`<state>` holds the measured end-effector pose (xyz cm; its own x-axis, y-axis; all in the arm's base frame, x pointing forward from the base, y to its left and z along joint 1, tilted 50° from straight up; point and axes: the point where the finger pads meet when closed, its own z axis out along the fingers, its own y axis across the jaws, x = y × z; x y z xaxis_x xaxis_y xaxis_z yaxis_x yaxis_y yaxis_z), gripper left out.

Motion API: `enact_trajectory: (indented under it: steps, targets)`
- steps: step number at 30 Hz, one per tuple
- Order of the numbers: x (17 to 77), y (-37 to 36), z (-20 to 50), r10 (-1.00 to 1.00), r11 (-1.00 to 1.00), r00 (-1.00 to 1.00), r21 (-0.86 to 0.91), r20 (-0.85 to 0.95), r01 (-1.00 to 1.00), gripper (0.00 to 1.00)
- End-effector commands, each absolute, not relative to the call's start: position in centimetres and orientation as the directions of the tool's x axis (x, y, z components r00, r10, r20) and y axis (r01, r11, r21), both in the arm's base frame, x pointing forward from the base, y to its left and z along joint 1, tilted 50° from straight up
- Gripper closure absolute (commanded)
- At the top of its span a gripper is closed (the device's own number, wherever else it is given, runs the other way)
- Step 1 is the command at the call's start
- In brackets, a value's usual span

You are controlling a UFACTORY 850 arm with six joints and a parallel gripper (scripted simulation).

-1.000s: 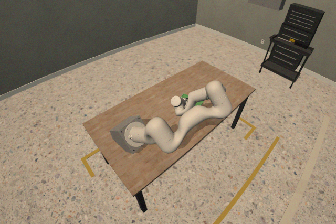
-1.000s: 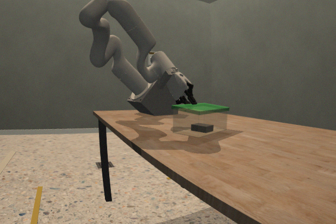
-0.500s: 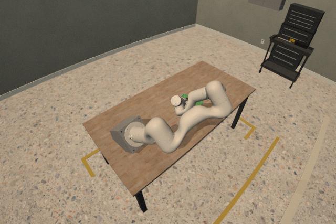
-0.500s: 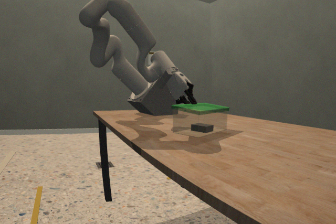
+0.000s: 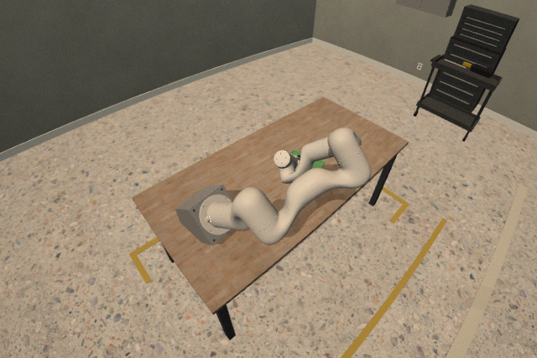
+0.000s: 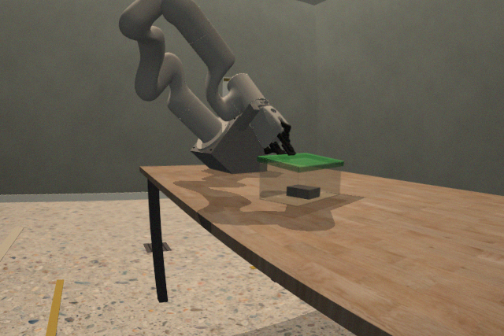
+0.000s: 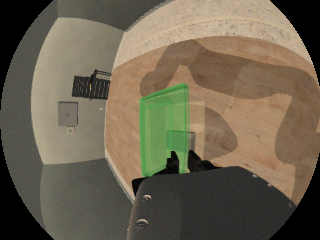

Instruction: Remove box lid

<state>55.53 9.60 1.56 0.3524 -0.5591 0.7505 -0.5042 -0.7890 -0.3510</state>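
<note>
A wooden table (image 6: 406, 234) carries a clear box (image 6: 280, 186) and the arm's base (image 5: 190, 215).

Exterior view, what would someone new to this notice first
The bright green lid stands out, sitting level on a see-through box near the middle of the wooden table, with a small dark block inside. Next comes the pale arm folded high above its base, reaching down so its black pincer is shut on the lid's far edge.
</note>
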Motion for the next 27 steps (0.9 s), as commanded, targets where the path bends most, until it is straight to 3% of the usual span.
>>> enact_trajectory:
  steps: [1, 27]
  targets:
    - [55.55, 9.75, 1.67, -0.559, -0.787, 0.352, -0.346, 0.751, -0.511, 1.0]
    - [55.53, 10.04, 1.9, -0.559, -0.78, 0.352, -0.331, 0.751, -0.531, 1.0]
